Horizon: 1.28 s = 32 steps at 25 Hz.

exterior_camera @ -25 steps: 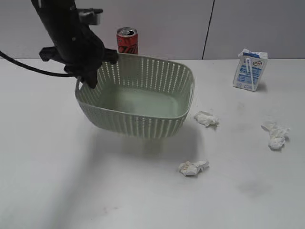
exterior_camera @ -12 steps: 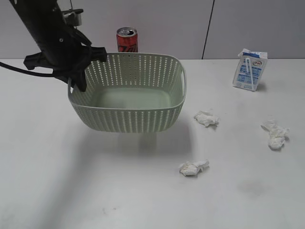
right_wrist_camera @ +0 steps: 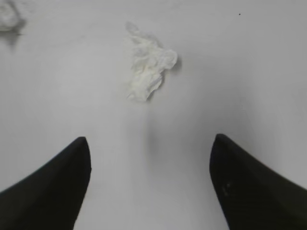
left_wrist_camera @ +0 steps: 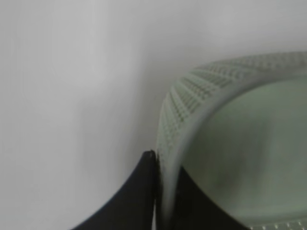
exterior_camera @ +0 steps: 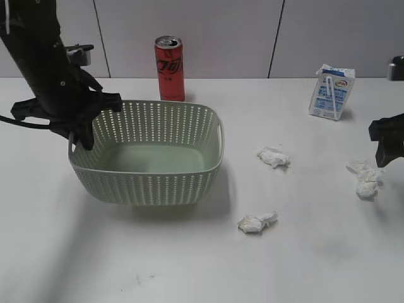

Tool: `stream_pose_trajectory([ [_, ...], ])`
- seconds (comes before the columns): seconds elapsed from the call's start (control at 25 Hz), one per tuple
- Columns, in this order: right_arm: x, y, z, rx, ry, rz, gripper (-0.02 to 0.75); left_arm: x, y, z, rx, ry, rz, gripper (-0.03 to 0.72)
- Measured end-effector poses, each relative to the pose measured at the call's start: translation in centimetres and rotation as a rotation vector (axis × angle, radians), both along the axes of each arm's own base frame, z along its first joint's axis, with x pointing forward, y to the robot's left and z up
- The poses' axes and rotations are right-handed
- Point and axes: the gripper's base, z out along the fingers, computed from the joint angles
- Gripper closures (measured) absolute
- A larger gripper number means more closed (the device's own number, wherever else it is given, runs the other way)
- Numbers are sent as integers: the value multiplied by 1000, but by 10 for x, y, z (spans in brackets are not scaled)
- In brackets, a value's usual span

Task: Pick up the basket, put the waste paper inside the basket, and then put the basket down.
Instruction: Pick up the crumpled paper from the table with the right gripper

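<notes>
The pale green basket [exterior_camera: 151, 154] hangs in my left gripper [exterior_camera: 81, 136], which is shut on its left rim; the wrist view shows the rim [left_wrist_camera: 168, 158] pinched between the two black fingers. The basket is empty. Three wads of waste paper lie on the table to its right: one in the middle [exterior_camera: 273, 156], one near the front [exterior_camera: 255, 221], one at the far right [exterior_camera: 365, 177]. My right gripper [exterior_camera: 386, 142] is open just above the far-right wad, which lies ahead of the fingers in the wrist view [right_wrist_camera: 146, 67].
A red drink can [exterior_camera: 169, 60] stands behind the basket. A blue-and-white drink carton [exterior_camera: 332, 92] stands at the back right. The white table [exterior_camera: 189, 265] ends at a pale wall behind.
My left arm has carried the basket left and down. My right gripper has come into view at the right edge, above the far-right wad.
</notes>
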Motion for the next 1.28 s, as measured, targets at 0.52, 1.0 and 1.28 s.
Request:
stream_pose_trajectory([
  [0.52, 58, -6, -94, -27, 119, -20, 157, -27, 11, -6, 24, -27, -18, 688],
  [1.0, 65, 1, -110, 28, 113, 33, 225, -26, 11, -7, 22, -37, -19, 688],
  [1.28, 66, 2, -104, 25, 140, 32, 675, -27, 11, -7, 24, -31, -20, 688],
])
